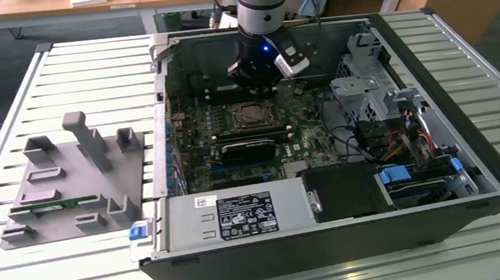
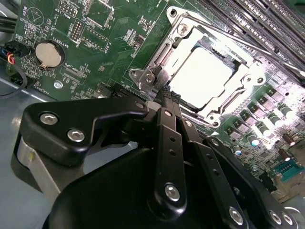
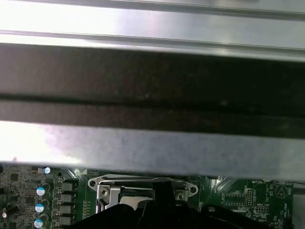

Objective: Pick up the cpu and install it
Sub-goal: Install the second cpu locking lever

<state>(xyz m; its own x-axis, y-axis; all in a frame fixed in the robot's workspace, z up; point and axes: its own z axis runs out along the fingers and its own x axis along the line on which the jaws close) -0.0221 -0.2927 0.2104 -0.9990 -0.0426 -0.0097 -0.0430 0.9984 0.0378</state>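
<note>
On the white slatted metal table (image 1: pixel 89 66), toward the exterior view's left edge, lies a grey plastic holder block (image 1: pixel 69 186) with upright posts, a thin green memory stick (image 1: pixel 52 206) lying along its near side. To the right of it, touching its edge, the open black computer case (image 1: pixel 331 241) covers the middle and right of the table. A silver power supply box with a white label (image 1: pixel 238 216) sits along the case's near wall, and the green motherboard (image 1: pixel 206 157) fills its floor behind that.

The arm's black gripper (image 1: pixel 258 78) hangs over the motherboard's far part, just behind the metal-framed socket (image 1: pixel 252 114). In the second wrist view the gripper (image 2: pixel 167 98) has its black fingers (image 2: pixel 164 124) pressed together with nothing between them, the tips just beside the socket frame (image 2: pixel 157 62). The cpu (image 2: pixel 202 76), a flat square chip with a bright silver top, lies seated inside that open frame, apart from the fingertips. At the case's right side stand a silver drive cage (image 1: pixel 364 89) and blue plastic clips (image 1: pixel 396 173).
</note>
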